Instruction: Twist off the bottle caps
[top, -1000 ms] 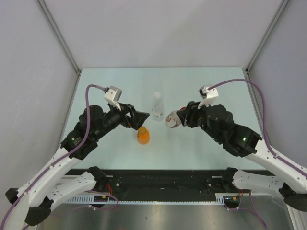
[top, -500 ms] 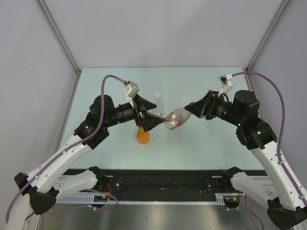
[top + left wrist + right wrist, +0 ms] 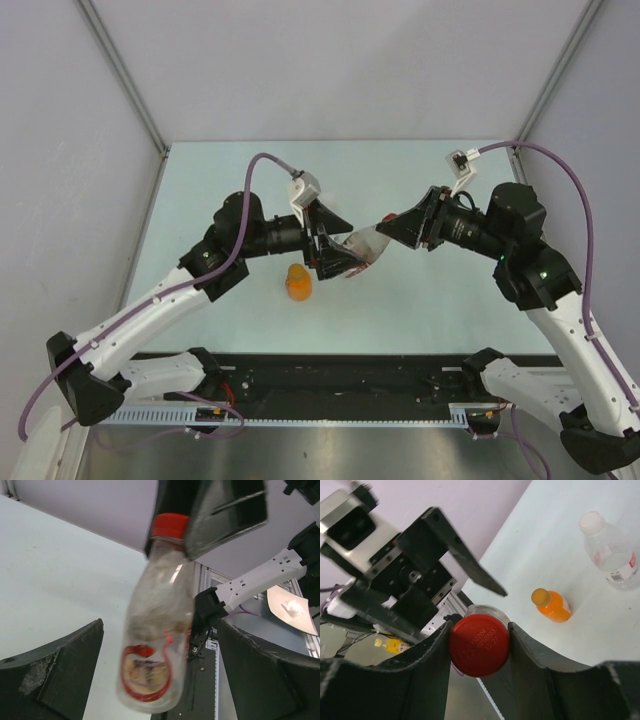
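Note:
A clear bottle with a red label hangs tilted in the air between the two arms. My right gripper is shut on its red cap, one finger pressing each side. In the left wrist view the bottle points its base at the camera, with its red cap at the far end. My left gripper is open, its fingers standing apart on either side of the bottle's base without touching it. The squat orange bottle stands capped on the table below.
A second clear bottle with a white cap stands on the pale table behind the orange one. In the top view my left arm hides it. Grey walls enclose the table on three sides.
My left arm has swung right, bringing its open jaws around the base of the lifted bottle. The right arm rose and drew back early on, then kept the bottle nearly still.

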Controlling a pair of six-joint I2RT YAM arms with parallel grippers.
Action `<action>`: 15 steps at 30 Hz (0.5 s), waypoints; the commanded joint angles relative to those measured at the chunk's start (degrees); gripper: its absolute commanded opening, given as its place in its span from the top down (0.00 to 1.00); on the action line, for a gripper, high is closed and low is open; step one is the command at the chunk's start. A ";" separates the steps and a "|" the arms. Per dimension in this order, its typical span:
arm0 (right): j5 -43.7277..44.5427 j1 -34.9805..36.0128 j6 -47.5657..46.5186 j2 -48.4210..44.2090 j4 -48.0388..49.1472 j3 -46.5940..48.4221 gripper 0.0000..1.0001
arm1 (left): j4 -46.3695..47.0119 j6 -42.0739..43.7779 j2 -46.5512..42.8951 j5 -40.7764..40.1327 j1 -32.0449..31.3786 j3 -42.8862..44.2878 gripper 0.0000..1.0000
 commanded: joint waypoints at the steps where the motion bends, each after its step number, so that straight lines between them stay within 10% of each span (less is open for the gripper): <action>1: 4.83 1.80 1.69 1.12 0.05 2.27 1.00 | 1.35 6.82 -2.16 -10.13 -6.13 0.12 0.00; 15: 15.82 5.67 12.50 2.35 -2.76 3.76 1.00 | 1.17 16.67 -3.04 -39.85 -14.39 -3.31 0.00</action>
